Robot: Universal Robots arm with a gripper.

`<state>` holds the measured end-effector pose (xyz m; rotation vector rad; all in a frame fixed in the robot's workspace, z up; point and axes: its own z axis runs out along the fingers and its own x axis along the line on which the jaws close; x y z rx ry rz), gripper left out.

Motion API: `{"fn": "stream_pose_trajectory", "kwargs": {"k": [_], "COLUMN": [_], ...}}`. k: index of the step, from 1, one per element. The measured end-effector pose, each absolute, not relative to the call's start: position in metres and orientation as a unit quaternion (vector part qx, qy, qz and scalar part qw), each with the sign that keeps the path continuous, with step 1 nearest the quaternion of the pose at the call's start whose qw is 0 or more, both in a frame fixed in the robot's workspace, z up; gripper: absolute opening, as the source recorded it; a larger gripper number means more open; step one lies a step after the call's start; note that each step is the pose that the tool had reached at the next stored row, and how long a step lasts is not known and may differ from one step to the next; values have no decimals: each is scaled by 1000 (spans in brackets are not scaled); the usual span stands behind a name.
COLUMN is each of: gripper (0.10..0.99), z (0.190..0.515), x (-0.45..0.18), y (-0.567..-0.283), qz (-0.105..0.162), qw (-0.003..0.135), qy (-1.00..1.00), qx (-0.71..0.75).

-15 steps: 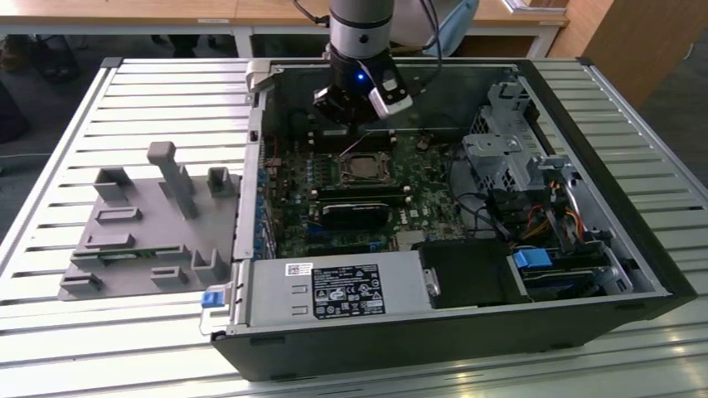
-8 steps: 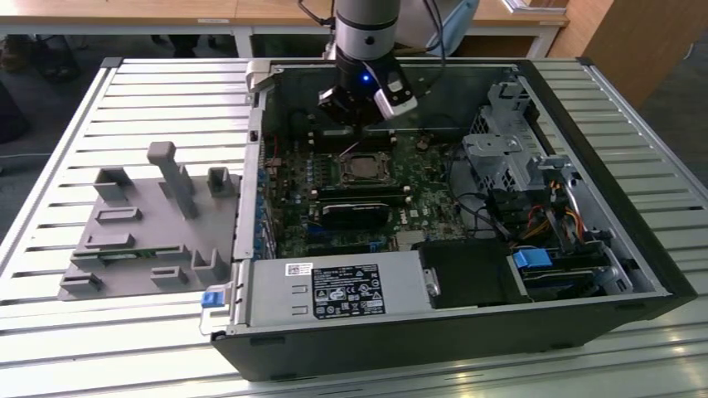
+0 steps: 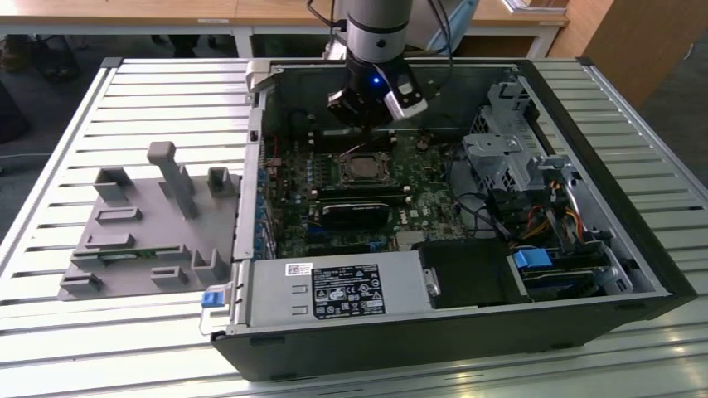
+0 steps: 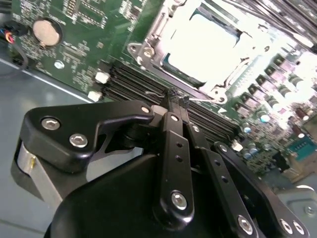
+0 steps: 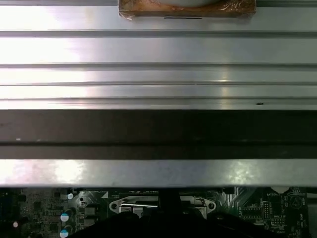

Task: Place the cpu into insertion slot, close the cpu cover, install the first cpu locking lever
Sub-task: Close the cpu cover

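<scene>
Gripper [image 4: 177, 95] fingers pressed together, holding nothing, tips just beyond the 12 o'clock edge of the cpu cover [image 4: 171, 47]. Cpu [image 4: 203, 42] sits in the insertion slot [image 3: 362, 168]. Risk: tips slipping off the thin wire lever [image 4: 205, 100], scraping the board.

Green circuit board [image 4: 84, 54]; pale silver cpu [image 4: 205, 42]; black tool [image 4: 176, 96]; grey slatted table [image 3: 66, 332].
</scene>
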<state>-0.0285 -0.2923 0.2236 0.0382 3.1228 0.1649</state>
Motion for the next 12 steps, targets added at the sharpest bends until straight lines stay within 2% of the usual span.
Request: {"fn": "stream_pose_trajectory", "kwargs": {"k": [12], "gripper": [106], "z": [210], "x": [-18], "y": [-292], "qz": [53], "qw": [7], "qy": [999], "qx": [12]}}
